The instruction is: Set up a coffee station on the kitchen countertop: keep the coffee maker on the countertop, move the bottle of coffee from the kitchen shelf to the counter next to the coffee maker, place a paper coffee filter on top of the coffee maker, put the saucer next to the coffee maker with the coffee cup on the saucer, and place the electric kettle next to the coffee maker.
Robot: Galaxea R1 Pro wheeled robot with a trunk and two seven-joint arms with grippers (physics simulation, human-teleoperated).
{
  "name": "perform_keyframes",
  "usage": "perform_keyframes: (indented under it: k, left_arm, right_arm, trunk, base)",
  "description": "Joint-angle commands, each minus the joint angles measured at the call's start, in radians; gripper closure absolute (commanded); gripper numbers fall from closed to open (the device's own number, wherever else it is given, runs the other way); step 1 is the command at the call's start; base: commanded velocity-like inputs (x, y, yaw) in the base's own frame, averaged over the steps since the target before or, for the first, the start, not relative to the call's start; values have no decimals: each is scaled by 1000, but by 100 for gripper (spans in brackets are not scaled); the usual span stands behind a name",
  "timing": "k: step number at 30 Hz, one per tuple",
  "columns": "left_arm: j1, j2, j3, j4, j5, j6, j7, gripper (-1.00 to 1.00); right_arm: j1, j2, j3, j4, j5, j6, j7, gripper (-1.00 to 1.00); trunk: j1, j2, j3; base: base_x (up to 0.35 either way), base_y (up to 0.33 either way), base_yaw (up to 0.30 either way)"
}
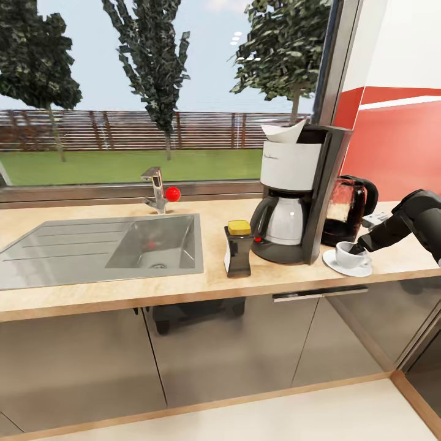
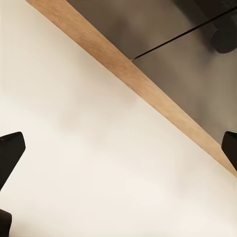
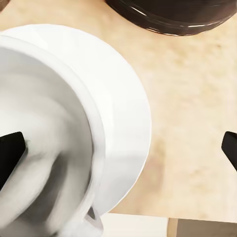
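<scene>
The black coffee maker [image 1: 294, 196] stands on the beige kitchen countertop [image 1: 184, 278], with the white paper coffee filter [image 1: 283, 131] sticking out of its top. In front of it to the left is the bottle of coffee [image 1: 238, 248], dark with a yellow cap. Right behind the machine stands the electric kettle [image 1: 349, 211]. The white coffee cup [image 1: 355, 257] rests on the saucer [image 1: 331, 262] at the machine's right. My right gripper [image 1: 361, 246] reaches down at the cup. In the right wrist view it [image 3: 118, 148] is open, straddling the cup [image 3: 49, 123] wall above the saucer [image 3: 123, 98], with the kettle base [image 3: 173, 15] beyond. My left gripper [image 2: 118, 148] is open over the floor.
A steel sink [image 1: 104, 248] with a tap [image 1: 156, 190] takes up the counter's left half under the window. Glossy grey cabinet fronts [image 1: 233, 343] run below. A red wall [image 1: 398, 153] closes the right end. The left wrist view shows a wooden skirting strip [image 2: 148, 94].
</scene>
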Motion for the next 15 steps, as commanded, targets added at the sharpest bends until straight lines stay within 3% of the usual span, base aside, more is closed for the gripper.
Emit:
perform_keyframes:
  k: [1,15]
  left_arm:
    - [0,0,-3,-1,3,-4,-1,-100]
    - [0,0,-5,-1,3,-4,-1,-100]
  right_arm:
    - [-1,-1,3,-2,10,4,10,-100]
    - [-1,-2,0,-4,10,4,13,-100]
  trunk:
    - [-4,7,2]
    - [-58,105,46]
  base:
    - [0,0,0]
    - [0,0,0]
